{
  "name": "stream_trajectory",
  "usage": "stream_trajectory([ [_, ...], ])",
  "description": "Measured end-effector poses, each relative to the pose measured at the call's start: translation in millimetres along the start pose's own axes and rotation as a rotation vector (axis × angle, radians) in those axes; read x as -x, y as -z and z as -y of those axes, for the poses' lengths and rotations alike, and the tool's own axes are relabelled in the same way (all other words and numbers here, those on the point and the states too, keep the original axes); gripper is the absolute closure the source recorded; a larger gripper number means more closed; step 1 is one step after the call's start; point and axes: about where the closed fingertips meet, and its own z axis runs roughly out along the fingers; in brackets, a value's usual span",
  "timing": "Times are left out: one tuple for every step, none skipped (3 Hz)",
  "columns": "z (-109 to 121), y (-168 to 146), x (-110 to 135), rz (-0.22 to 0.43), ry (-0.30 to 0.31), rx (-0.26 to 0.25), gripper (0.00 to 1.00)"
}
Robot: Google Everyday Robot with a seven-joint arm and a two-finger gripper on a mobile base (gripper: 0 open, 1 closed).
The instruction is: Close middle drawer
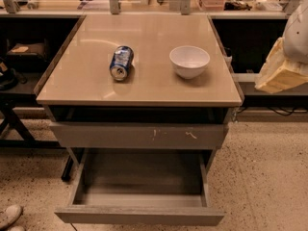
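The middle drawer (139,214) is a wide, shallow grey drawer with a plain front panel. It stands pulled far out at the bottom of the cabinet, and its grey inside (142,174) holds nothing that I can see. Above it is the shut drawer front with pale scratch marks (139,136). My gripper (280,75) shows as a cream-yellow part under the white arm at the right edge. It hangs beside the table's right side well above tabletop height, well away from the open drawer.
On the beige tabletop (144,88) a blue can (121,62) lies on its side and a white bowl (189,60) stands upright. A dark open slot (139,114) sits under the top. Shelving flanks both sides. A shoe (9,215) is at the bottom left on the speckled floor.
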Motion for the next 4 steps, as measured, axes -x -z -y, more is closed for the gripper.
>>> stream_trajectory([
  [-18.9, -11.2, -10.4, -0.060, -0.026, 0.016, 1.00],
  [-65.2, -34.6, -23.4, -0.077, -0.103, 0.046, 1.00],
  [-124.5, -83.7, -37.8, -0.045, -0.195, 0.161, 1.00],
  [-153.9, -106.7, -52.5, -0.077, -0.214, 0.233, 1.00],
])
